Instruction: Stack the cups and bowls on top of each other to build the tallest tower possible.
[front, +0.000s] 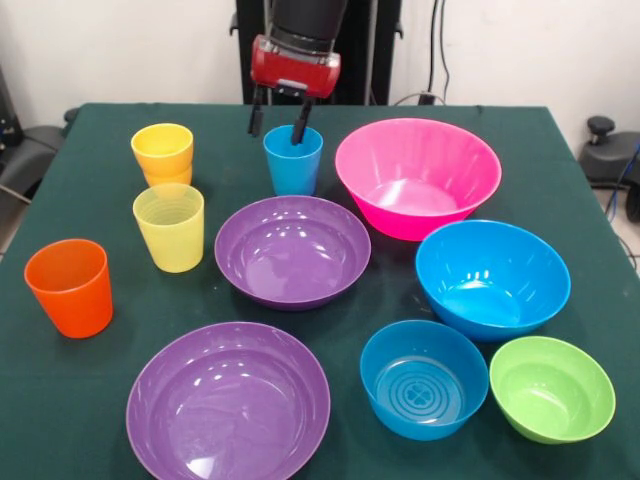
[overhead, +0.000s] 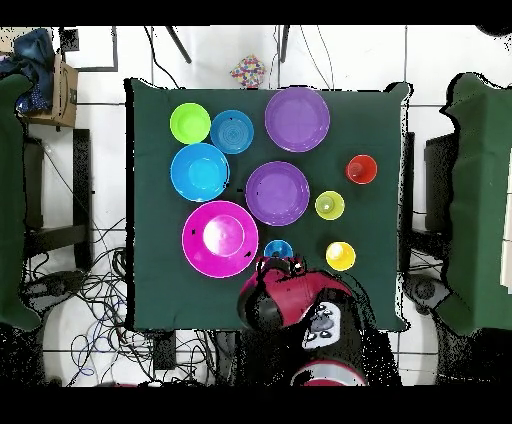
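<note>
My gripper hangs open over the light blue cup at the table's far side. One finger is inside the cup's rim and the other is outside its left wall. Left of it stand the amber-yellow cups, one nested in the other, then the ribbed pale yellow cup and the orange cup. Two purple bowls lie in the middle and at the near edge. The pink bowl, big blue bowl, small blue bowl and green bowl fill the right side.
All pieces sit upright and apart on the dark green cloth. Chairs and cables lie round the table in the overhead view.
</note>
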